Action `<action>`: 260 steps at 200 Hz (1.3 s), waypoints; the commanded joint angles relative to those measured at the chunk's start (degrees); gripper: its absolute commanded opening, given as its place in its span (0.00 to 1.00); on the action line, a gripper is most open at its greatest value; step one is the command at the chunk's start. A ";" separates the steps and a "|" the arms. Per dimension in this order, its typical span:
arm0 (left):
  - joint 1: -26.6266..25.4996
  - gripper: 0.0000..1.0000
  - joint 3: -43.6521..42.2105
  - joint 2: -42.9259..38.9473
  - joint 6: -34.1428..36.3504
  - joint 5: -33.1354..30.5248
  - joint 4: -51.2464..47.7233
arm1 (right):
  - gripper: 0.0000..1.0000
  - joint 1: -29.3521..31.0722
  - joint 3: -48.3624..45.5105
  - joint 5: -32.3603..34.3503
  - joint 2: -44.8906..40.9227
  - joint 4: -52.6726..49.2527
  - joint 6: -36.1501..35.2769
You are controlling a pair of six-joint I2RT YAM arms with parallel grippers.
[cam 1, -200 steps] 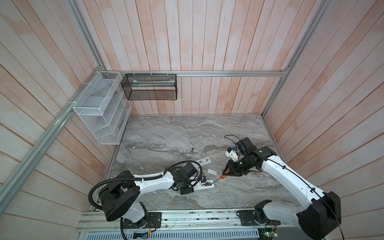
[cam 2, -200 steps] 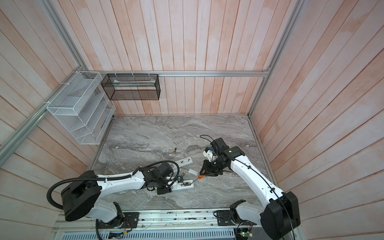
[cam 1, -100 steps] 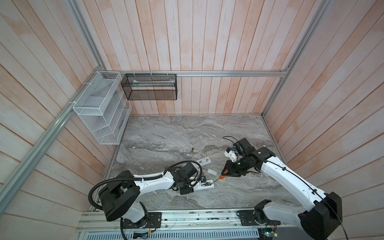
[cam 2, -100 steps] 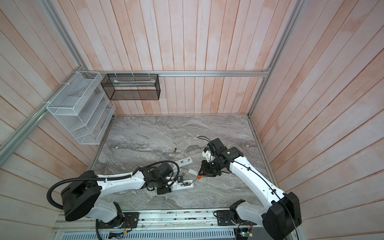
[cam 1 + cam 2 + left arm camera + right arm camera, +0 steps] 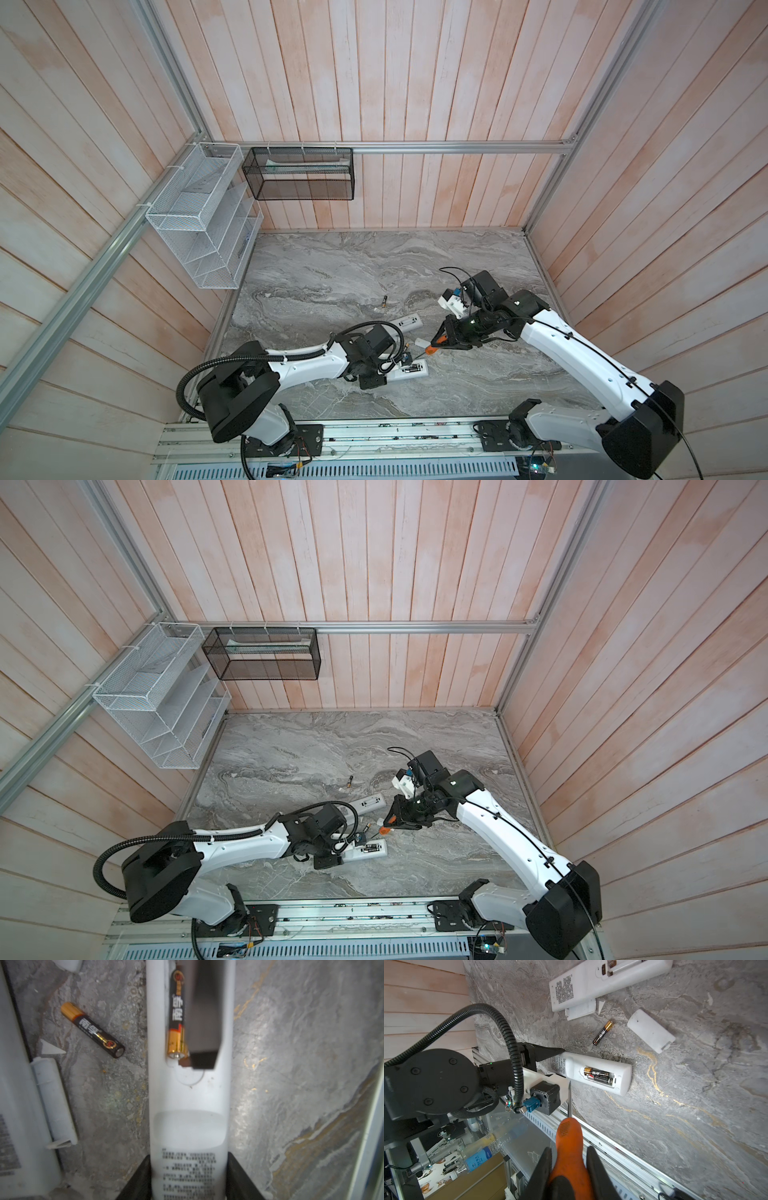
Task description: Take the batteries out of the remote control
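Note:
My left gripper (image 5: pixel 188 1159) is shut on the printed end of a white remote control (image 5: pixel 602 1076) that lies on the marble table (image 5: pixel 374 266). Its open bay holds two batteries (image 5: pixel 598 1076). In the left wrist view one battery (image 5: pixel 176 1022) shows there, and a dark blurred shape hides the one beside it. A loose battery (image 5: pixel 603 1032) lies beside the remote, and another (image 5: pixel 385 301) lies farther back. My right gripper (image 5: pixel 569 1149) is shut on an orange-handled screwdriver (image 5: pixel 569 1136). Its tip hangs above the remote.
A second white remote (image 5: pixel 602 980) with an empty bay lies behind the held one. A loose white cover (image 5: pixel 651 1030) rests near it. A white wire rack (image 5: pixel 199 224) and a black mesh basket (image 5: pixel 299 178) hang on the walls. The aluminium rail (image 5: pixel 374 436) runs along the front edge.
My right arm has edged slightly to the left with the screwdriver. The left arm and the remote have not moved.

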 commanded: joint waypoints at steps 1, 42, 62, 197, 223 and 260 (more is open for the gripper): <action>-0.21 0.13 0.57 1.23 0.08 -0.90 1.49 | 0.13 0.36 1.52 -2.74 -0.76 0.40 0.52; -0.21 0.12 0.36 1.03 -0.06 -1.07 1.50 | 0.13 0.33 0.24 -0.16 -0.73 -2.37 0.36; -0.21 0.13 0.46 0.97 -0.37 -0.99 1.43 | 0.13 0.33 -0.83 0.62 -0.81 -3.02 1.39; -0.21 0.13 0.23 0.22 -1.01 -1.65 1.82 | 0.13 -3.68 -5.70 2.34 -2.05 -3.09 4.73; -0.21 0.12 0.23 0.30 -1.16 -1.86 1.97 | 0.13 -3.95 -6.39 2.14 -2.29 -2.04 5.40; -0.21 0.13 0.01 0.21 -1.18 -1.86 2.27 | 0.13 -4.55 -5.27 1.99 -1.50 -1.27 5.87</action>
